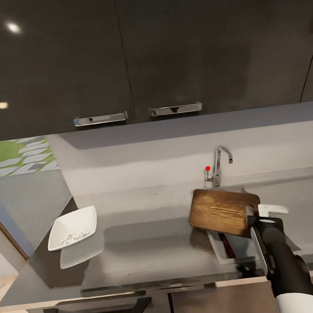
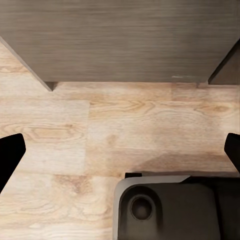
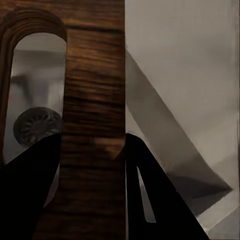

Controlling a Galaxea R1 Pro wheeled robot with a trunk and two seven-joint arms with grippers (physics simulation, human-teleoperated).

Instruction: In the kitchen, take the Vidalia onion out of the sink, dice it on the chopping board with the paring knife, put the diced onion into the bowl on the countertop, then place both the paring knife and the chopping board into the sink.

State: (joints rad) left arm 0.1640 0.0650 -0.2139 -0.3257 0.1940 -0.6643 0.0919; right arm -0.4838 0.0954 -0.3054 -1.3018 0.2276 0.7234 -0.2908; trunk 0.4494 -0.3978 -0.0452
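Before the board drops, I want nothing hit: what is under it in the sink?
Under the chopping board, held by the right gripper, the paring knife lies in the sink; the drain shows through the handle slot. The board hides the rest.

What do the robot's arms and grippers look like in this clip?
The right arm is glossy black and tubular, with a white segment nearest the body and a white piece near the right gripper. The fingers are flat, black and tapered. The left gripper shows black fingertips.
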